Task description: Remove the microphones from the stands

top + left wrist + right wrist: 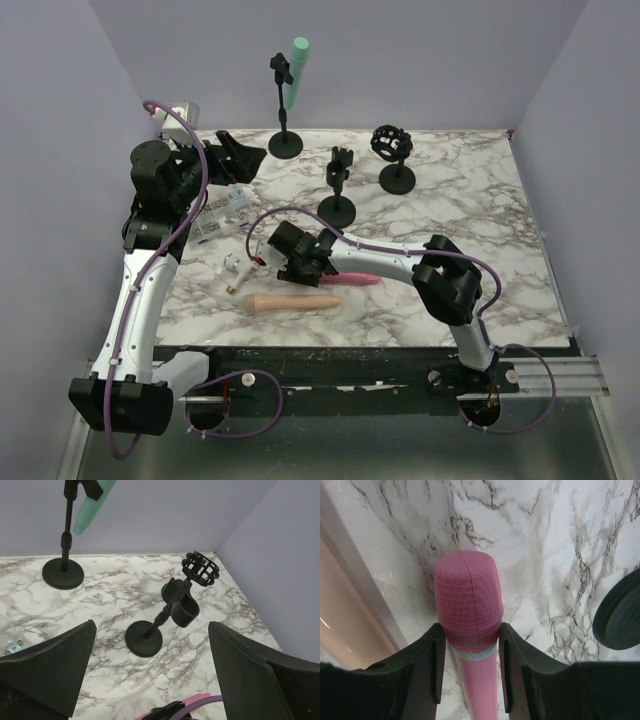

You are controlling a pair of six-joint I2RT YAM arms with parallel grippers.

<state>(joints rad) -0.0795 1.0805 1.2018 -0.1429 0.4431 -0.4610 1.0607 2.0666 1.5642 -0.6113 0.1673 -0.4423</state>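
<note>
- Right pincer grips the pink mic just below its head, mid-frame, low over the bench.
- Left pincer gapes wide, upper left.
- Bare stand just above the mic.

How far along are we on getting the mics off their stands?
Done: the beige microphone lies on the table, and the clip on the short stand is empty. In hand: the right fingers clamp the pink microphone. Left: the green microphone sits clipped in the tall stand.
</note>
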